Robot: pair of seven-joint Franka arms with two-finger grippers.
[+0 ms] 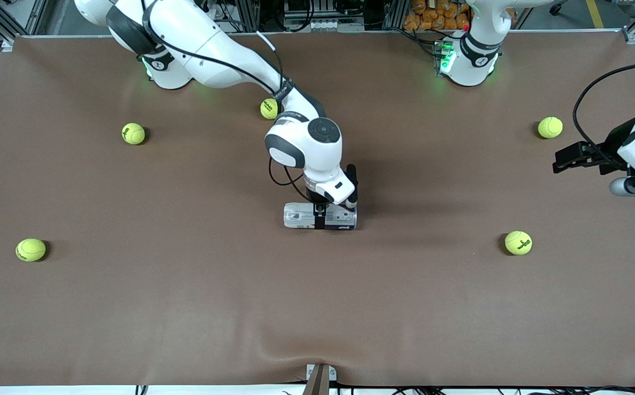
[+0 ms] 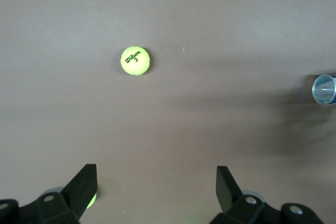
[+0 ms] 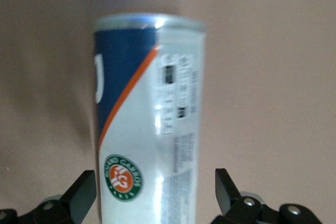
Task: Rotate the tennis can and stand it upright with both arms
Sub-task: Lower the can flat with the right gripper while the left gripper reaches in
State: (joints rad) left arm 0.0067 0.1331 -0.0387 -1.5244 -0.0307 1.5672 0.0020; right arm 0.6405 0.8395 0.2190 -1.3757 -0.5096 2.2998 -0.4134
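Two tennis balls (image 1: 518, 242) lay nearest, tennis can (image 1: 320, 216) farther back.
On its side at mid-table, the can sat between the right gripper's (image 1: 321, 215) wide jaws, unclamped; left gripper (image 1: 561, 159) waited open above the table's end.

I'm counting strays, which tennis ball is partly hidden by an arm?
The tennis ball nearest the robots' bases, tucked against the right arm's forearm; the other four lie fully exposed.

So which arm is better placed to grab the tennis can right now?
Probably the right. The right gripper is directly over the tennis can lying on its side mid-table, open fingers straddling it. The left gripper hangs open over the left arm's end of the table, well clear of the can.
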